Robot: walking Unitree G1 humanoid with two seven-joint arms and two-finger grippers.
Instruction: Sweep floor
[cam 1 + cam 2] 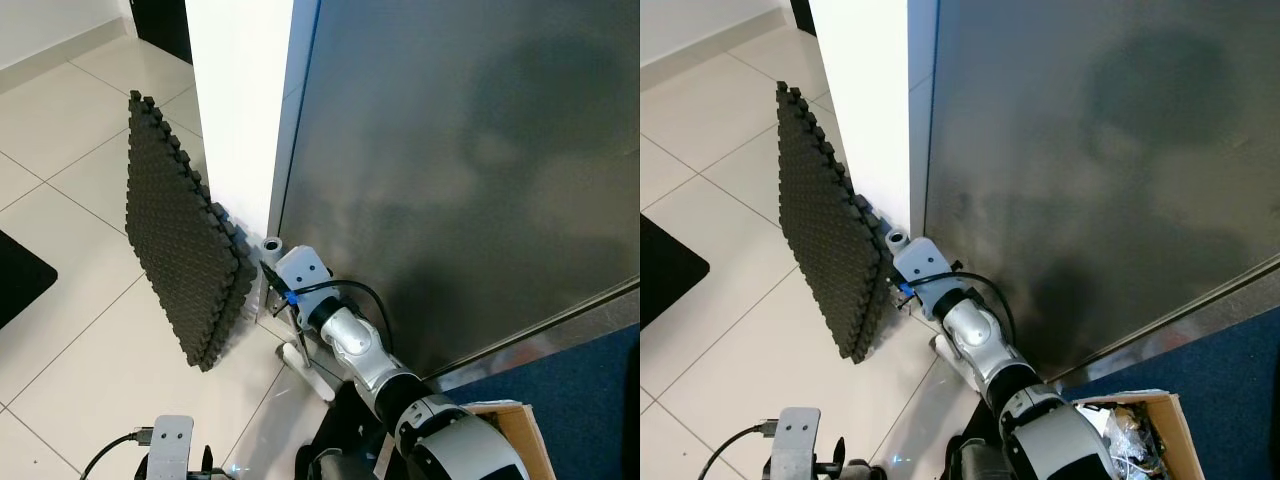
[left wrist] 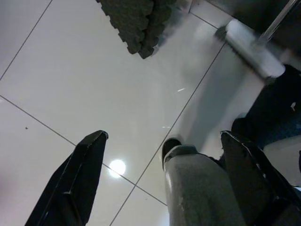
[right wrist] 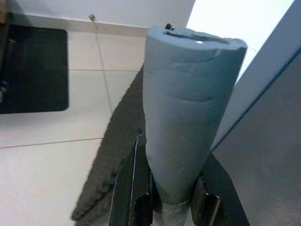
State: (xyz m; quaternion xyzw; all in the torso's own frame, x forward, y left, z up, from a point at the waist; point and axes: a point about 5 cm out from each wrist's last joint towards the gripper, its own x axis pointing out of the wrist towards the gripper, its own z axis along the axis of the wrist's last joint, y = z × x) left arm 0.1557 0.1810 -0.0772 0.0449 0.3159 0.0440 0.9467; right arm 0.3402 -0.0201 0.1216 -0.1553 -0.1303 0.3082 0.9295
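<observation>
**Broom in my right gripper, head down by the fridge**

Head camera: my right gripper [image 1: 272, 285] reaches low beside the foam mats [image 1: 180, 240] leaning on the white wall [image 1: 240, 110], close against the dark steel door [image 1: 460, 170].

Left wrist: my left gripper [image 2: 162, 155] hangs spread and empty above the tiles [image 2: 94, 94]; the broom head [image 2: 251, 49] rests on the floor well ahead of it, ready to push.

Right wrist: my fingers clamp the grey foam handle [image 3: 190, 103], which stands up between them, I judge for steering.
</observation>
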